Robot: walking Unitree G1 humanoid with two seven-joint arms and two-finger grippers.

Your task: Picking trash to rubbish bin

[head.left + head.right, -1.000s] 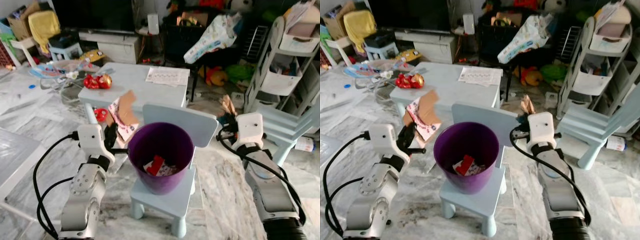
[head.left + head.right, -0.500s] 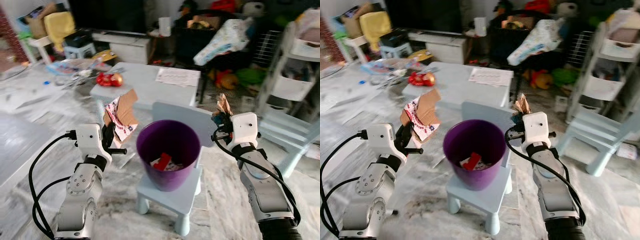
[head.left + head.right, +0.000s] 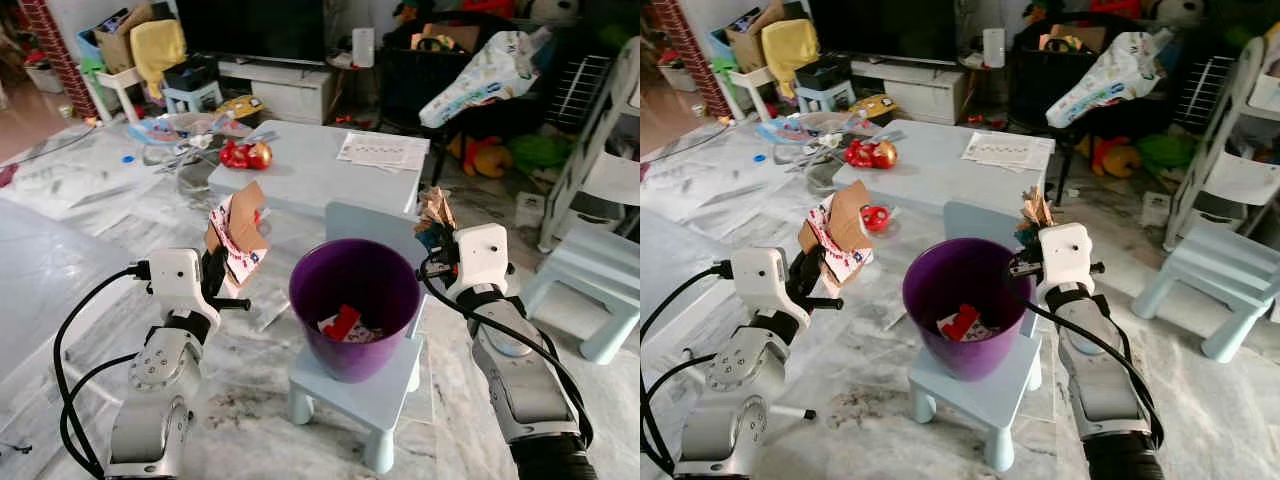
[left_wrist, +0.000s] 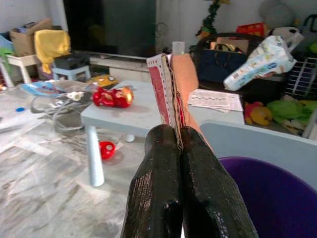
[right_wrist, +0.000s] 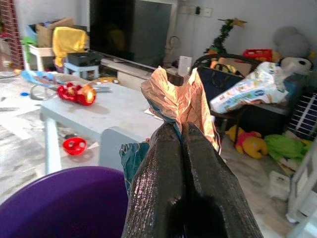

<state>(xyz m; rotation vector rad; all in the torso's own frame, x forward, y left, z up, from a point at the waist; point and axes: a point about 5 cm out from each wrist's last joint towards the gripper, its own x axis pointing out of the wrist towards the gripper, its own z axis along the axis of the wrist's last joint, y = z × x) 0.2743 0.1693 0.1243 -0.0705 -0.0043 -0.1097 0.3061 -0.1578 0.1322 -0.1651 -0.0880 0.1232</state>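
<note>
Right hand (image 3: 1028, 232) pinches crumpled wrapper (image 3: 1036, 208), seemingly beside purple bin (image 3: 962, 290).

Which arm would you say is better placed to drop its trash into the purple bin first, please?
Probably the right: the right gripper holds its crumpled wrapper beside the purple bin rim, while the left gripper with its cardboard piece sits farther away.

Grey-veined white marble floor (image 3: 90, 240) spreads under everything. Beyond the left end effector (image 3: 215, 272) stands a low pale-blue rectangular surface (image 3: 320, 175); farther back, a large dark television screen (image 3: 250, 25) on a white low cabinet (image 3: 285, 90). Well off the right end effector (image 3: 432, 240) sit a small pale-blue plastic chair (image 3: 600, 300) and a white tiered shelf rack (image 3: 600, 150).
</note>
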